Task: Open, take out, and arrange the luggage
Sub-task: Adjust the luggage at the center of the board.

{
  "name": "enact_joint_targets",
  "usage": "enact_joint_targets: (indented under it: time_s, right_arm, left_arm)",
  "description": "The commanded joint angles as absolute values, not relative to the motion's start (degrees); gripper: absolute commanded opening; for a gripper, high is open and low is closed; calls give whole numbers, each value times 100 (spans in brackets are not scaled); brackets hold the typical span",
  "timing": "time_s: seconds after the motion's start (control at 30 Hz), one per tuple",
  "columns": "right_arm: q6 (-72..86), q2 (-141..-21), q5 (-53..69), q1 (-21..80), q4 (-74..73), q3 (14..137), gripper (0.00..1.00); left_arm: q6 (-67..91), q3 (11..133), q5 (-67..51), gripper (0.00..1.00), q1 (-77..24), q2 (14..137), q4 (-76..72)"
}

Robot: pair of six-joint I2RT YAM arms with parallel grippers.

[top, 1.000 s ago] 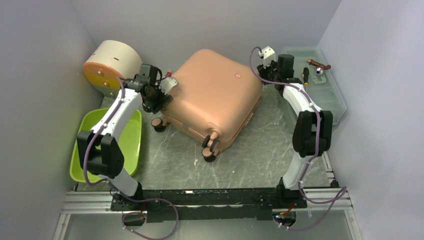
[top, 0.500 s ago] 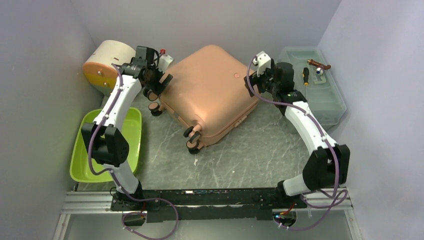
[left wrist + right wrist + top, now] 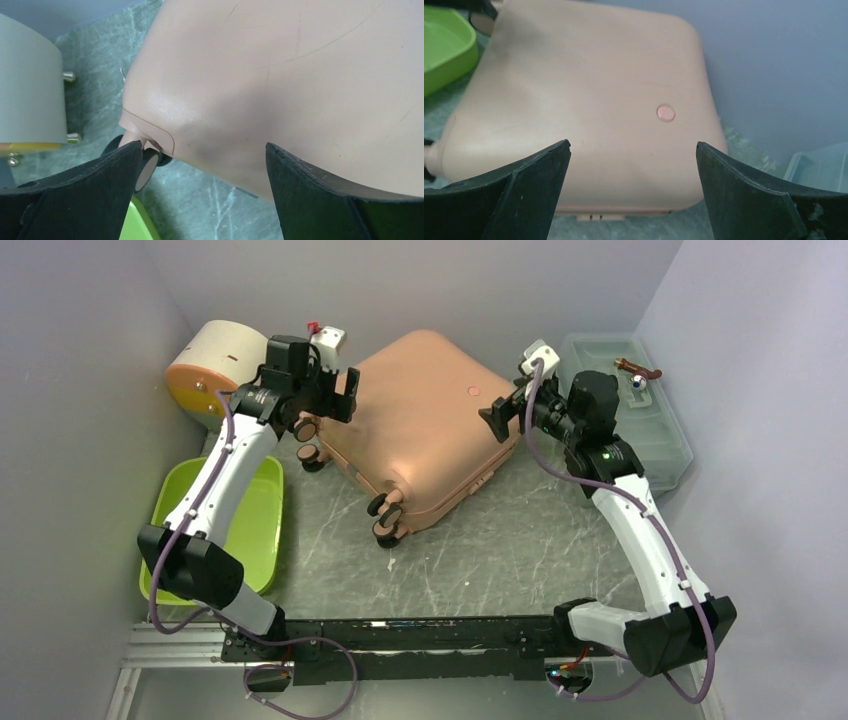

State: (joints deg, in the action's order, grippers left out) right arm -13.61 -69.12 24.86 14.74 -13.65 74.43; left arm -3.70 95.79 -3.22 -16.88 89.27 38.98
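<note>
The luggage (image 3: pixel 420 410) is a salmon-pink hard-shell suitcase lying flat and closed on the marble table, at the back centre. Dark wheels (image 3: pixel 385 520) show at its near corner. My left gripper (image 3: pixel 330 402) hovers open over its left corner, holding nothing. The left wrist view has the luggage (image 3: pixel 280 75) and one wheel (image 3: pixel 145 167) below my left gripper (image 3: pixel 203 146). At the right edge of the luggage my right gripper (image 3: pixel 503 408) stands open and empty. In the right wrist view, the shell of the luggage (image 3: pixel 589 90) fills the space beyond my right gripper (image 3: pixel 633 144).
A cream half-round box (image 3: pixel 215 360) with an orange face stands at the back left. A lime-green tray (image 3: pixel 255 525) lies on the left side. A translucent toolbox (image 3: pixel 650 430) with small tools on its lid sits at the back right. Grey walls close in on three sides.
The luggage has slid and turned to the left. Both grippers have opened wide and come off its edges. The right arm has swung out to the right.
</note>
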Motion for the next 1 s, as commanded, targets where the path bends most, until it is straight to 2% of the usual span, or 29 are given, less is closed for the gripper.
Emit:
enact_joint_targets:
  time_s: [0.0, 0.47, 0.67, 0.97]
  right_arm:
    - [-1875, -6678, 2347, 1448, -1450, 6850, 100]
    - [-2155, -6223, 2340, 373, -1344, 5633, 100]
    - [-2364, -6129, 2482, -328, -1258, 5218, 100]
    - [-2607, -6202, 2888, -449, 46, 4206, 92]
  left_arm:
    - [467, 9367, -514, 100, -1652, 8547, 3524]
    - [1329, 9269, 440, 100, -1652, 8473, 3693]
    - [1168, 9243, 357, 100, -1652, 8698, 3870]
    - [533, 8021, -75, 99, -1627, 8176, 3464]
